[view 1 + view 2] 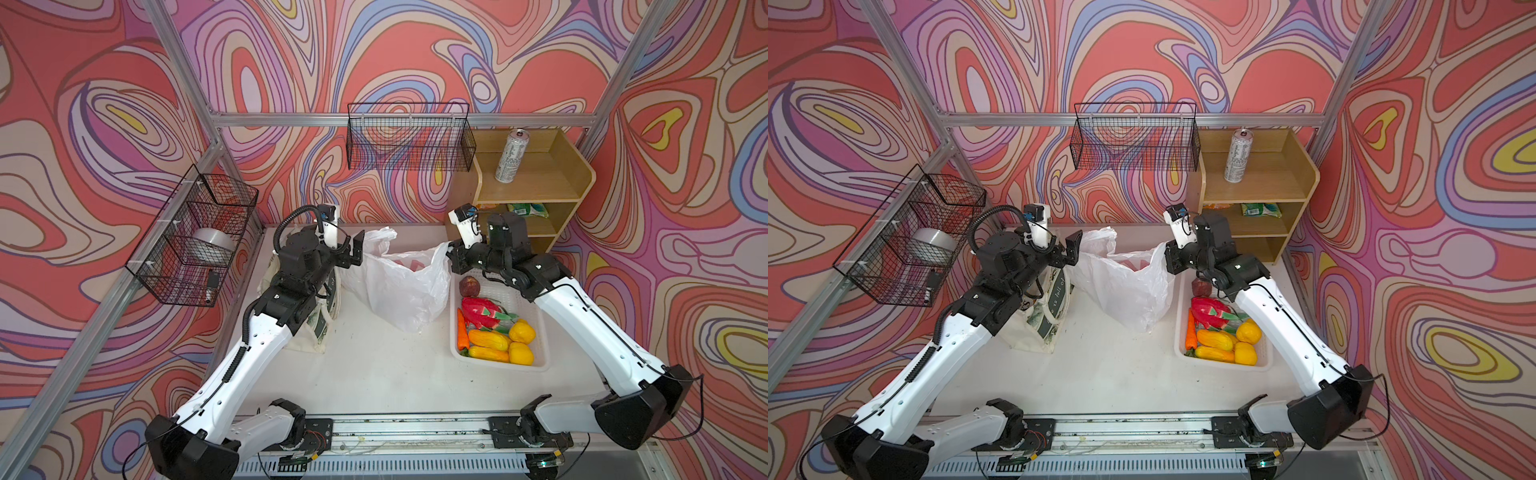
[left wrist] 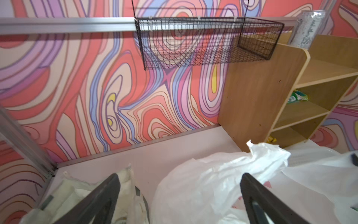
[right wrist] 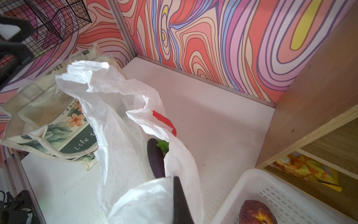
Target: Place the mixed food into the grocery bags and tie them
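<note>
The white plastic grocery bag [image 1: 399,282] [image 1: 1125,282] stands open mid-table, and a purple eggplant [image 3: 156,159] lies inside it. My right gripper [image 1: 454,257] [image 3: 172,194] is shut on the bag's right rim. My left gripper [image 1: 356,250] [image 2: 179,194] is open beside the bag's left handle and holds nothing; its fingers [image 2: 104,197] stand wide apart. The canvas tote [image 1: 1046,316] [image 3: 48,108] stands under my left arm. A white basket [image 1: 536,328] holds a dragon fruit [image 1: 478,309], a carrot [image 1: 462,330] and yellow vegetables [image 1: 521,332]. A silver can [image 1: 512,156] stands on the shelf top.
A wooden shelf unit [image 1: 582,174] at the back right holds snack packets [image 1: 528,209] [image 3: 306,170]. A black wire basket [image 1: 409,137] hangs on the back wall. Another wire basket [image 1: 195,237] on the left wall holds a white bowl [image 1: 210,243].
</note>
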